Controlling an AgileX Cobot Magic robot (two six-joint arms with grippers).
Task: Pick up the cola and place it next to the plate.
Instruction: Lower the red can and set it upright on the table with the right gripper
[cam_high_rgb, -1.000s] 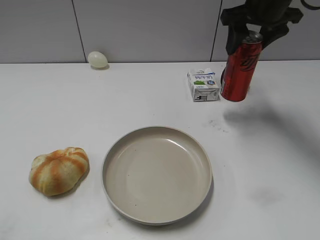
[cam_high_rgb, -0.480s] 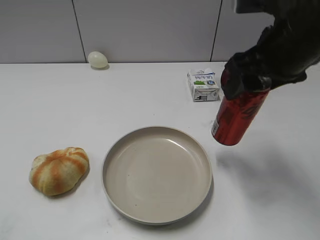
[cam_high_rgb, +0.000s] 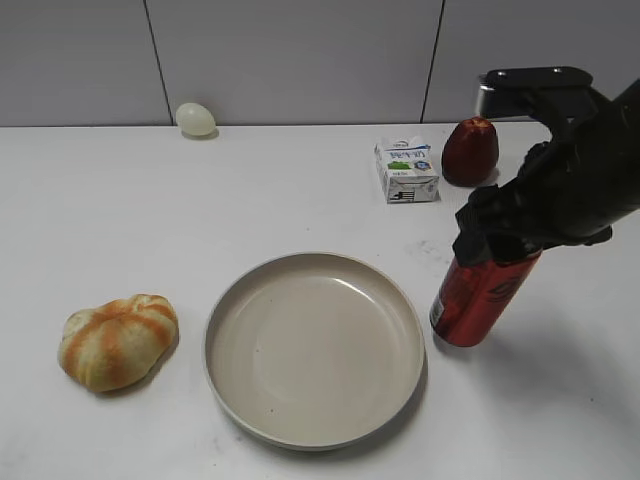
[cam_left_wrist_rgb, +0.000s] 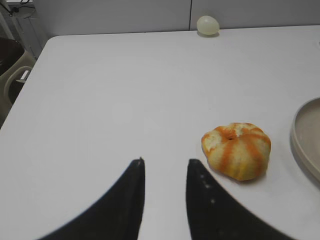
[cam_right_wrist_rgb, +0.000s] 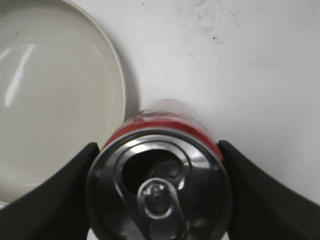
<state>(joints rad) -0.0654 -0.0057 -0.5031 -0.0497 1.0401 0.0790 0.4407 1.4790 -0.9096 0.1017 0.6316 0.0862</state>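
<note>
The cola (cam_high_rgb: 478, 302) is a tall red can, tilted, just right of the beige plate (cam_high_rgb: 313, 345). Its base is at or just above the table. My right gripper (cam_high_rgb: 497, 245) is shut on the can's upper part. In the right wrist view the can's silver pull-tab top (cam_right_wrist_rgb: 159, 187) fills the space between the two fingers, with the plate's rim (cam_right_wrist_rgb: 117, 80) close on the left. My left gripper (cam_left_wrist_rgb: 165, 167) is open and empty above bare table, left of a striped orange bun (cam_left_wrist_rgb: 236, 150). The left gripper is out of the exterior view.
A small white carton (cam_high_rgb: 406, 170) and a dark red apple-like fruit (cam_high_rgb: 470, 152) stand at the back right. A pale egg (cam_high_rgb: 195, 118) lies by the back wall. The striped orange bun (cam_high_rgb: 118, 340) lies left of the plate.
My right gripper carried the cola from beside the carton, forward and down, to the plate's right side. The dark red fruit behind it is uncovered now.
</note>
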